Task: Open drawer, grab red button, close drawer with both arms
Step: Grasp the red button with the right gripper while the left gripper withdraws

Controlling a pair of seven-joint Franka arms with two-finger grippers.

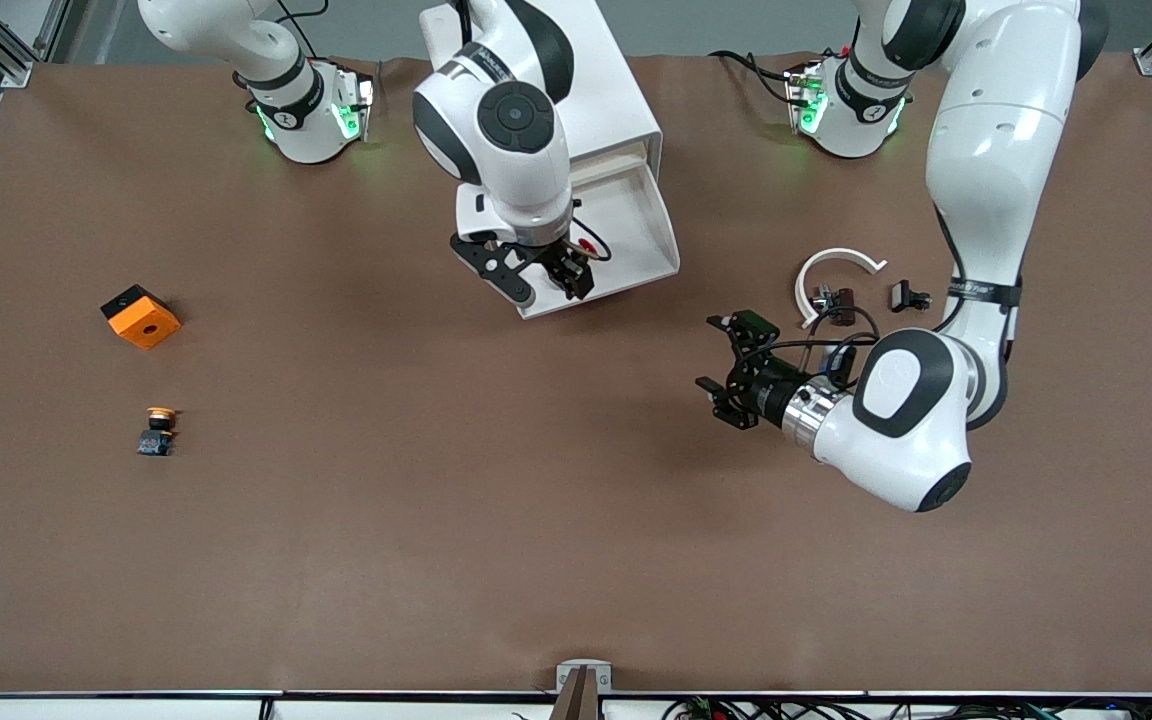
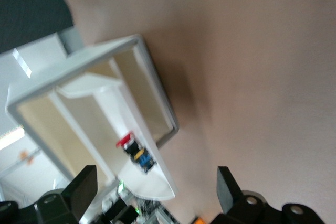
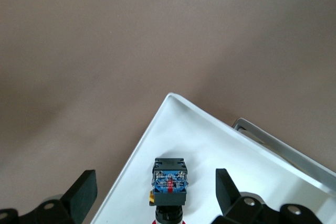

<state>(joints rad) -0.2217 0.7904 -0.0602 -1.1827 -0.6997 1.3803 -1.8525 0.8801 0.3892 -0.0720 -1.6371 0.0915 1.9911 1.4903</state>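
The white cabinet (image 1: 616, 90) stands at the robots' edge of the table, and its drawer (image 1: 661, 235) is pulled out toward the front camera. The red-capped button (image 1: 586, 243) lies in the drawer. My right gripper (image 1: 546, 280) is open over the drawer's front corner. In the right wrist view, its fingers straddle the button's black and blue body (image 3: 169, 182) on the drawer floor (image 3: 210, 145) without touching it. My left gripper (image 1: 716, 358) is open and empty over bare table, toward the left arm's end from the drawer. The left wrist view shows the drawer (image 2: 149, 103) and the button (image 2: 135, 150) from a distance.
An orange cube with a hole (image 1: 141, 316) and a yellow-orange capped button (image 1: 157, 430) lie toward the right arm's end. A white curved piece (image 1: 836, 262) and small black parts (image 1: 908, 296) lie beside the left arm.
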